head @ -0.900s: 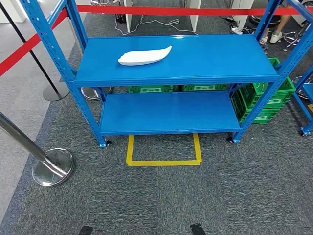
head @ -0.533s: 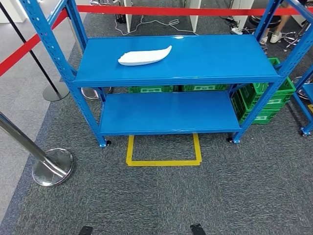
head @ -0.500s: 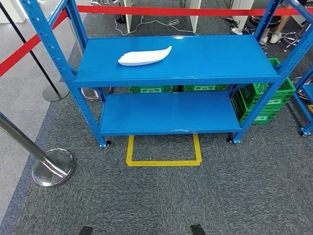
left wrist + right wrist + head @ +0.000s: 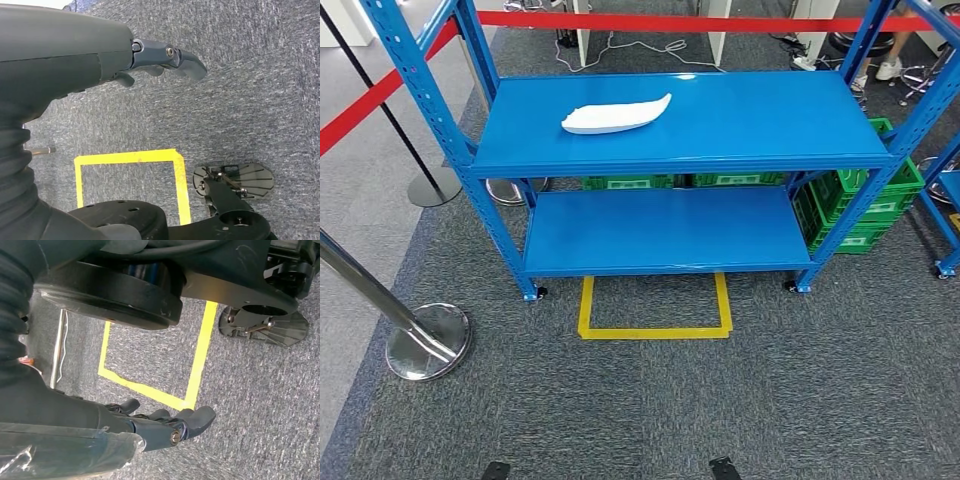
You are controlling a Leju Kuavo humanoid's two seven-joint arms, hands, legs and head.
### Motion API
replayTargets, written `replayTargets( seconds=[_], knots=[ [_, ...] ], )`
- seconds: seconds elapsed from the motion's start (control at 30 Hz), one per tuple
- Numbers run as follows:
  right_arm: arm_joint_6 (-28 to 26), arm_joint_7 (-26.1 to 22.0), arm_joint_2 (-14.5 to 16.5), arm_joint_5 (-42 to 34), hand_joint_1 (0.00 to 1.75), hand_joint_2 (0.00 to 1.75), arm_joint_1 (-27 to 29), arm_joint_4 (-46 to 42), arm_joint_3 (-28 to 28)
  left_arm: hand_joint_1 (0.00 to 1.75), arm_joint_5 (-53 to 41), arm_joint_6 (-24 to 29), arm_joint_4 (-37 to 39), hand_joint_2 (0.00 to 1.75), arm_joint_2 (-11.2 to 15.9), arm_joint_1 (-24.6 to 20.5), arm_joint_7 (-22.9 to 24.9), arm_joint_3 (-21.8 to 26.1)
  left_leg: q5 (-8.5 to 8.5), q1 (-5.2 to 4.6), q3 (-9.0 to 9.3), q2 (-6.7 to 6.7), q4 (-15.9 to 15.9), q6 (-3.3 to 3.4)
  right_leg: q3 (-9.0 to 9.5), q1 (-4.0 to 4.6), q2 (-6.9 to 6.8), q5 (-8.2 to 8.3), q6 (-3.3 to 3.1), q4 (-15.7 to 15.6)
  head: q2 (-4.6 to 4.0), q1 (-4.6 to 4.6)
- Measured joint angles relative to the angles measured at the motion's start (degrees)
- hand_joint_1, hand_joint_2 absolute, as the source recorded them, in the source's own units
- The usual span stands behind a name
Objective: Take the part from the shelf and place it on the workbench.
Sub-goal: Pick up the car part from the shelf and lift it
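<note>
A long white curved part (image 4: 614, 116) lies on the left half of the top board of a blue metal shelf (image 4: 758, 125) ahead of me in the head view. The lower board of the shelf is bare. My left hand (image 4: 166, 57) hangs over the grey carpet in the left wrist view, its fingers stretched out and holding nothing. My right hand (image 4: 166, 425) hangs the same way in the right wrist view, fingers extended and empty. Both hands are far from the part.
A yellow tape square (image 4: 656, 328) marks the carpet in front of the shelf. A chrome stanchion base (image 4: 427, 341) stands at the left, with red barrier belts (image 4: 365, 100) beyond. Green crates (image 4: 863, 205) sit behind the shelf's right end. A person's shoes (image 4: 882, 72) show at the far right.
</note>
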Motion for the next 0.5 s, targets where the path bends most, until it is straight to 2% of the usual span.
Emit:
replayTargets(
  seconds=[0.5],
  knots=[
    [0.0, -0.24, 0.0, 0.12, 0.0, 1.75, 0.01, 0.0, -0.1, 0.0, -0.24, -0.02, 0.0, 1.75, 0.14, -0.07, 0.0, -0.1, 0.0, 0.0, 0.0, 0.0, 0.0, 0.0, 0.01, 0.0, 0.0, 0.0, 0.0, 0.0, 0.0, -0.01]
  ],
)
